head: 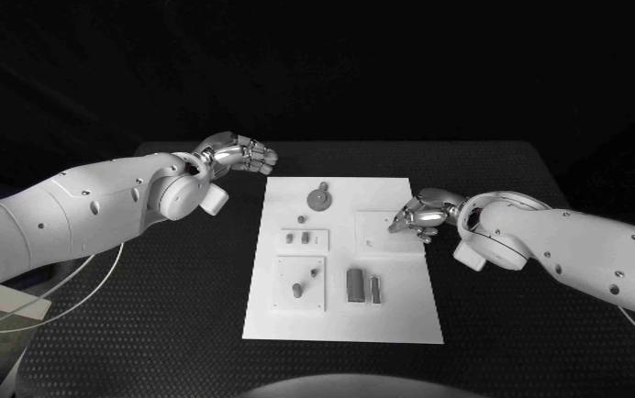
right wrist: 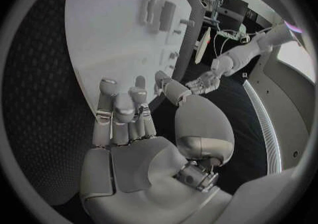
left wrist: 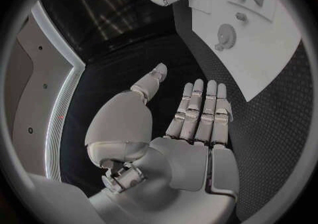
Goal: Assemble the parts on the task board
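Board (head: 397,320) lies lengthwise at table centre, parts spread over it: gear (head: 319,198) toward 12 o'clock, bars (head: 356,284) toward 5. Right hand (head: 421,215) hovers over the board's 3 o'clock edge, fingers loosely curled, holding nothing; the nearest parts lie toward 7 o'clock of its fingertips. Left hand (head: 239,156) hangs off the 10 o'clock corner, fingers straight, slightly apart, empty. Right hand looks nearer, so likelier to pick first.

Surface (head: 159,325): black, textured, fills the lower frame. Pale cable (head: 83,292): loops off lower left edge.
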Motion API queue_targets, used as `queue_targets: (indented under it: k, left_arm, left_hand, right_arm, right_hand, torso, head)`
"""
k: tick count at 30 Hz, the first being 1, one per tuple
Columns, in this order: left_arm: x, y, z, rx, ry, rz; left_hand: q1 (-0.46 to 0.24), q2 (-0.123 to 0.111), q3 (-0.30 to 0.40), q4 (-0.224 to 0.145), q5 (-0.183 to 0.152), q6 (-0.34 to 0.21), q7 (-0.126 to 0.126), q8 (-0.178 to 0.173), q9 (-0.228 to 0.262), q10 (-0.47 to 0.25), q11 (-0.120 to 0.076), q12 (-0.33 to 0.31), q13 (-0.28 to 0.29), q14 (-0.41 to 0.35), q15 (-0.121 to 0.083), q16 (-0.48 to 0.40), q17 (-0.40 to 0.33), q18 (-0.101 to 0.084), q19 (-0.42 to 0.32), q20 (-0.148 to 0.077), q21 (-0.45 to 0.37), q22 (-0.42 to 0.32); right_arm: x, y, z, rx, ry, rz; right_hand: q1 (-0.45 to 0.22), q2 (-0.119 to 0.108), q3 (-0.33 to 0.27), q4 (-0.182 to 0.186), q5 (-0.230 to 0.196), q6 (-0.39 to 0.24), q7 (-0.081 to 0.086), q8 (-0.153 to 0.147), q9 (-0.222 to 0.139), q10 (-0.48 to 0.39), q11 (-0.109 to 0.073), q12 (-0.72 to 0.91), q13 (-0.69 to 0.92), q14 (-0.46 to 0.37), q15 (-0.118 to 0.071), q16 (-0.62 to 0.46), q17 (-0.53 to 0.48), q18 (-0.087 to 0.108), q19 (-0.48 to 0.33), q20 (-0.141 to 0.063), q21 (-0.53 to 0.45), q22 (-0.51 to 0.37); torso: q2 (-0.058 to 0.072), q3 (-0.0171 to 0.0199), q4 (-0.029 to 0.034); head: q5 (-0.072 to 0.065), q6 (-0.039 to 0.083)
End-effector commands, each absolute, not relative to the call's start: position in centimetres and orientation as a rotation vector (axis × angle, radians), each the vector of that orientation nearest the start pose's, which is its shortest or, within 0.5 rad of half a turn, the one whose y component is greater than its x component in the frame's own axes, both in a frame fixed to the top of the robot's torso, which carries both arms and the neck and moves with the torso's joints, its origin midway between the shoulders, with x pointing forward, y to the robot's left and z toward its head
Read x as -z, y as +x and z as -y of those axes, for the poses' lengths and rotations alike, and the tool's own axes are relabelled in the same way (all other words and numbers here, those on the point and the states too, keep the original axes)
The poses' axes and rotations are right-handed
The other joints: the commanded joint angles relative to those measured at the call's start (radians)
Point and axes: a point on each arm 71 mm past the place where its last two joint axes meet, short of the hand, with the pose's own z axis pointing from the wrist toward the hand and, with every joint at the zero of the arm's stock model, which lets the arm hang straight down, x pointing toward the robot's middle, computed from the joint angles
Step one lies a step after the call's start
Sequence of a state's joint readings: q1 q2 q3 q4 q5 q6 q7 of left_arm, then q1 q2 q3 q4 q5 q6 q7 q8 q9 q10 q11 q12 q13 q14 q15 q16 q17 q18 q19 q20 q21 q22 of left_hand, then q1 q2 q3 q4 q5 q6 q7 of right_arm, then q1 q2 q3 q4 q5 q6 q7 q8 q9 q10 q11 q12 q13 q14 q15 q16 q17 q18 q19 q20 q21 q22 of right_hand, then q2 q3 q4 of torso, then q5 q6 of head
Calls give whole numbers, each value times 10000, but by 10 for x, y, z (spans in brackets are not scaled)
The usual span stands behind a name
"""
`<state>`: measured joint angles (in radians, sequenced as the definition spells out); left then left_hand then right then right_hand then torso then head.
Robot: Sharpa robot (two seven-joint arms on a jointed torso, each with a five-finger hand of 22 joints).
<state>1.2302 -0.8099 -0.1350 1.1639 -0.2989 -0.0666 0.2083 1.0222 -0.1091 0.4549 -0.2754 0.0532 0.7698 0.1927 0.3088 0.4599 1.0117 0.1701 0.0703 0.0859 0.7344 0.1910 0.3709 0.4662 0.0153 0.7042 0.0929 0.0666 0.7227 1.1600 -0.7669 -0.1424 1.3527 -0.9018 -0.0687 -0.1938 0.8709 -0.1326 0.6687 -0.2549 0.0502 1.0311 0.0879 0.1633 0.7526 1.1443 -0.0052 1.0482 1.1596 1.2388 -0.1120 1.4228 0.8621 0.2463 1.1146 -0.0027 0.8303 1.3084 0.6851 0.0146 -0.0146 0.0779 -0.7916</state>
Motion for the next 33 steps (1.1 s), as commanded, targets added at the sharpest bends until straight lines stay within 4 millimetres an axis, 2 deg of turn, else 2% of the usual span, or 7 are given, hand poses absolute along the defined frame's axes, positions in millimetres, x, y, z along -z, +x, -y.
queue_targets:
  k: [1, 10, 15, 19, 29, 30, 33]
  left_arm:
    - [222, 535, -293, 12090, -9557, -16888]
    - [221, 547, -297, 12128, -10156, -16224]
    - [220, 557, -296, 12251, -10539, -15919]
    - [219, 564, -295, 12378, -10494, -15715]
    - [219, 574, -288, 12769, -10213, -15530]
    - [221, 572, -291, 12155, -10327, -15740]
    - [222, 571, -289, 12181, -10357, -15665]
  left_hand:
    - [-53, -21, 9, 71, -36, -83, 12, 9, -12, -52, -12, 16, -19, 48, 39, -61, 12, 11, 9, 31, 47, -15]
    - [-74, 40, 5, 76, -37, -163, -35, -24, -26, -209, -45, -28, -82, 79, -8, -59, 32, -2, 23, 10, 47, -27]
    - [-151, 100, -38, 95, -37, -343, -178, -97, -53, -607, -146, -71, -182, -13, -137, -128, 27, -60, 26, -37, 37, -55]
    - [-280, 141, -116, 144, -39, -565, -308, -188, -80, -1025, -225, -74, -205, -214, -161, -258, -13, -134, -8, -68, 21, -88]
    - [-849, 233, -623, 106, -40, -1012, -544, -317, -75, -1724, -423, -44, -180, -777, -120, -584, -155, -153, -705, 163, -13, -322]
    - [-10222, 1091, -4549, 2754, -532, -7698, -1927, -3088, -4599, -10117, -1701, -703, -859, -7344, -1910, -3709, -4662, -153, -7042, -929, -666, -7227]
    - [-10222, 1091, -4549, 2754, -532, -7698, -1927, -3088, -4599, -10117, -1701, -703, -859, -7344, -1910, -3709, -4662, -153, -7042, -929, -666, -7227]
  right_arm:
    - [260, 510, 228, -9757, 5222, -19550]
    - [239, 565, 256, -11067, 7863, -16473]
    - [234, 576, 253, -11735, 8346, -15630]
    - [236, 580, 248, -12148, 8629, -15217]
    - [237, 581, 249, -12520, 8977, -14975]
    - [239, 582, 253, -11854, 8974, -15159]
    - [238, 580, 252, -11893, 9006, -15082]
  right_hand:
    - [103, 255, -58, -243, -4, -298, 208, -45, 26, -237, 19, -104, -43, -242, 24, -254, -97, 148, -244, 67, -158, 76]
    - [537, 699, 244, -306, -8, -937, 616, -241, 42, -1629, 467, -2949, -2344, -2208, 543, -3294, -1449, -270, -2470, 859, -2107, -737]
    - [571, 774, 407, -294, 40, -1516, 928, -493, -114, -2346, 1225, -5769, -4862, -4056, 2051, -6525, -2927, -958, -4943, 1480, -3918, -1482]
    - [436, 968, 140, -319, -34, -2069, 972, -753, -339, -2863, 1632, -7233, -6264, -5474, 2859, -8335, -3789, -1403, -6380, 1786, -4893, -1828]
    - [81, 1105, -1258, -329, -13, -2483, 1008, -763, -677, -2665, 1742, -8605, -8150, -5804, 2988, -9622, -4643, -1512, -6893, 1964, -5581, -2050]
    - [-8709, 1326, -6687, 2549, -502, -10311, -879, -1633, -7526, -11443, 52, -10482, -11596, -12388, 1120, -14228, -8621, -2463, -11146, 27, -8303, -5353]
    - [-8709, 1326, -6687, 2549, -502, -10311, -879, -1633, -7526, -11443, 52, -10482, -11596, -12388, 1120, -14228, -8621, -2463, -11146, 27, -8303, -6055]
  torso:
    - [-150, -44, -77]
    - [-484, -92, -119]
    - [-608, -52, -84]
    - [-719, -20, -129]
    - [-854, 93, -85]
    - [-804, 43, -103]
    - [-842, 31, -87]
  head:
    - [-136, 454]
    - [-237, 1454]
    - [-239, 1946]
    - [-230, 2487]
    - [-174, 3027]
    - [-188, 2925]
    - [-224, 2863]
